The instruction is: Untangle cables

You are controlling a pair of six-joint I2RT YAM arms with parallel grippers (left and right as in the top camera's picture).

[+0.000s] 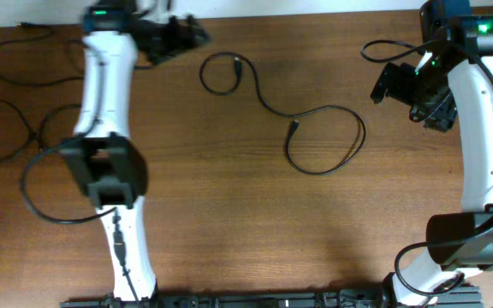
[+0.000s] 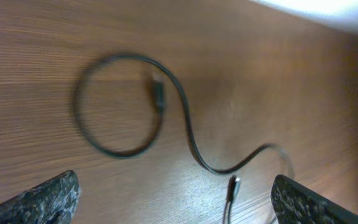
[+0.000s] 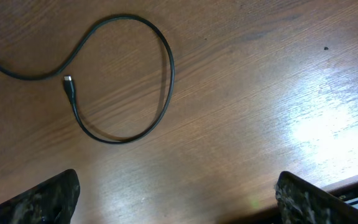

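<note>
One thin black cable (image 1: 281, 107) lies untangled on the wooden table in an S shape, with a small loop at upper left and a larger loop at right. It shows in the left wrist view (image 2: 185, 124) and the right wrist view (image 3: 160, 68). More loose black cables (image 1: 11, 60) lie at the far left. My left gripper (image 1: 182, 36) hovers near the far edge, left of the small loop, open and empty. My right gripper (image 1: 392, 84) hovers right of the large loop, open and empty.
The far table edge (image 2: 328, 12) is close to the left gripper. The left arm's own thick wire (image 1: 37, 184) loops over the table at left. A black rail (image 1: 255, 299) runs along the near edge.
</note>
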